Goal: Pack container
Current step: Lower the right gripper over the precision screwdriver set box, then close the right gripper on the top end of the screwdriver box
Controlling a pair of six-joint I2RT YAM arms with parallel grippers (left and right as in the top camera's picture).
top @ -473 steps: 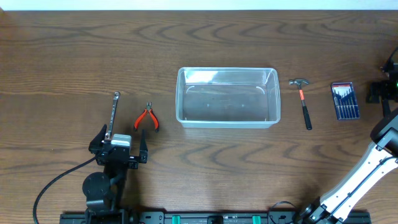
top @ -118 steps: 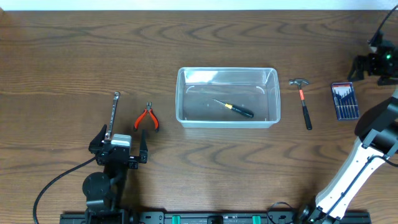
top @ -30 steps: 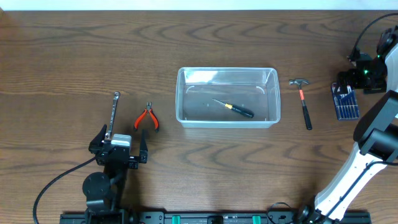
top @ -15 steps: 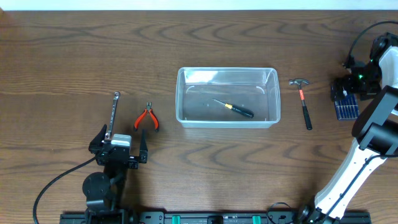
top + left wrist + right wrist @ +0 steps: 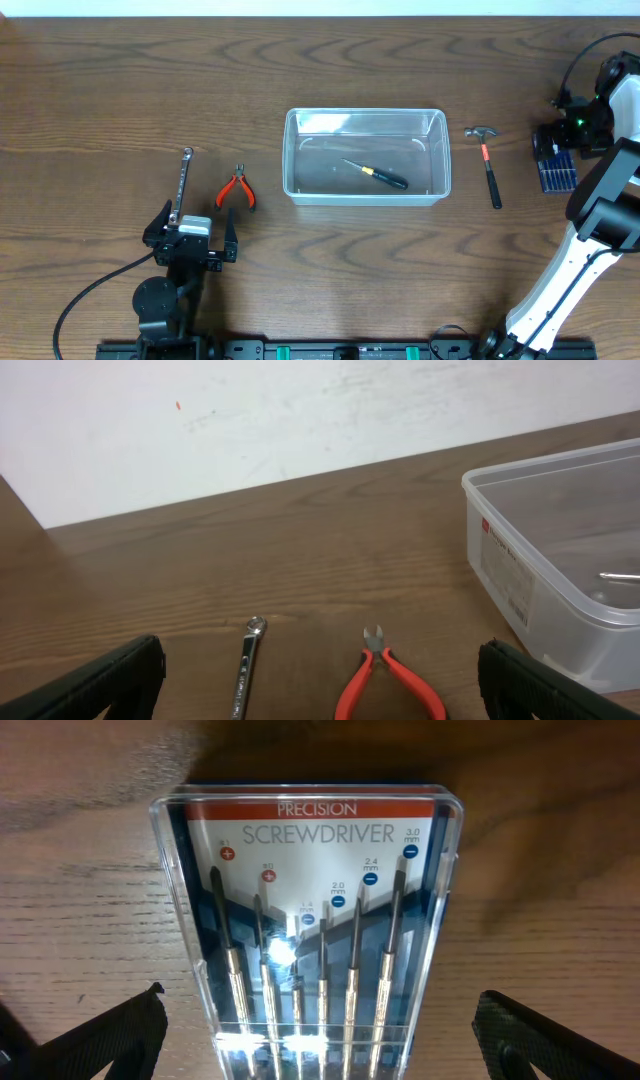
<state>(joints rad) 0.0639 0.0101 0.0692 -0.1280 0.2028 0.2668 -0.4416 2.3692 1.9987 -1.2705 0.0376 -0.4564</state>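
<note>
The clear plastic container [image 5: 366, 156] stands mid-table with a black-and-yellow screwdriver [image 5: 376, 174] inside; its corner shows in the left wrist view [image 5: 560, 570]. My right gripper [image 5: 562, 140] hovers over the blue precision screwdriver case [image 5: 556, 170], open, its fingertips [image 5: 80, 1035] wide on both sides of the case [image 5: 315, 920], apart from it. My left gripper [image 5: 193, 238] rests open and empty near the front left, on the near side of the red pliers [image 5: 236, 190] [image 5: 390, 680] and the wrench [image 5: 181, 183] [image 5: 246, 665].
A small hammer [image 5: 488, 160] with an orange handle lies between the container and the blue case. The table's far edge runs along the top of the overhead view, meeting a white wall.
My right gripper has moved from the far right corner to above the blue case over the last seconds. The screwdriver came to lie in the container since the earliest frame. The left arm is still.
</note>
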